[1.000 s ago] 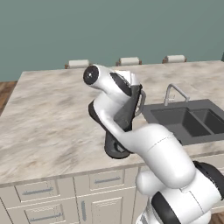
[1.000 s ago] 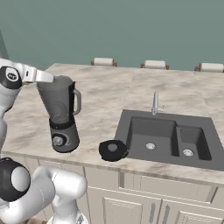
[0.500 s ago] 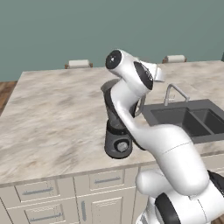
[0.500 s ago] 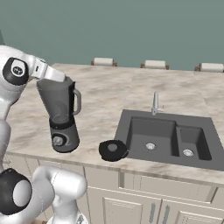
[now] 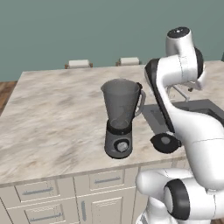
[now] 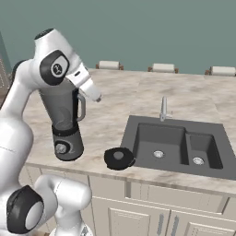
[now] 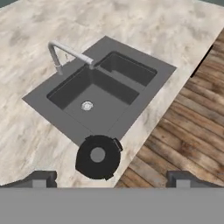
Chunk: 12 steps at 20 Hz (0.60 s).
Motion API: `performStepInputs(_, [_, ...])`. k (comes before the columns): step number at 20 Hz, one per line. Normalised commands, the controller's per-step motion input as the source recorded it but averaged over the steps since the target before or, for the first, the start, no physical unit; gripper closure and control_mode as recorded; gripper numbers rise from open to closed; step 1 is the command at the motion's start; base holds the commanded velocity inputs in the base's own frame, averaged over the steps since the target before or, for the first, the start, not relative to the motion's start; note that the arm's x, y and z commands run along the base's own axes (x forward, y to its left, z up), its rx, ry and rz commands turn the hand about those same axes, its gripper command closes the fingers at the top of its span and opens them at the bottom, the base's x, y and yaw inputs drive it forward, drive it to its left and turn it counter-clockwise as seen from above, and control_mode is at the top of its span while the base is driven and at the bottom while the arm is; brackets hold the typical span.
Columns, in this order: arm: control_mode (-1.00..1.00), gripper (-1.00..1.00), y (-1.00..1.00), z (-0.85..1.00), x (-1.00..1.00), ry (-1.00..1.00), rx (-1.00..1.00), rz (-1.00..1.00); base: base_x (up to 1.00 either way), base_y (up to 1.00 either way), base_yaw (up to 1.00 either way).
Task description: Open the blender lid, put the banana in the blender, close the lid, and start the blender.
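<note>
The blender [image 5: 120,122] [image 6: 67,124] stands near the counter's front edge, its grey jar open at the top. Its black round lid [image 5: 164,142] [image 6: 119,158] [image 7: 98,156] lies flat on the counter between the blender and the sink, close to the edge. My arm is raised high above the counter, to the right of the blender. My gripper [image 7: 111,179] looks down on the sink and the lid from well above; its fingertips [image 7: 39,179] stand far apart, open and with nothing between them. The banana is out of view.
A dark double sink [image 6: 175,143] [image 7: 100,96] with a faucet [image 6: 163,108] [image 7: 65,52] is set into the marble counter [image 5: 52,113]. Wooden floor [image 7: 183,131] lies past the counter's front edge. Chair backs [image 6: 109,65] line the far side.
My arm has swung up and rightward from in front of the blender toward the sink, uncovering the blender in the left base view. Blender and lid have not moved.
</note>
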Motion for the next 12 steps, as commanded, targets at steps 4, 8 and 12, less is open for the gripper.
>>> performStepInputs(4, [-1.0, -1.0, -1.0, -0.73, -0.41, 0.19, 0.32, -0.04, 0.0, 0.0, 0.0])
performStepInputs(8, [-1.0, -1.0, -0.99, -1.0, -0.3, 0.1, 0.01, 0.03, 0.0, 0.0, 0.0])
performStepInputs(12, [-1.0, -1.0, -0.76, -1.0, -0.03, 0.12, -0.02, 0.13, 0.0, 0.0, 0.0])
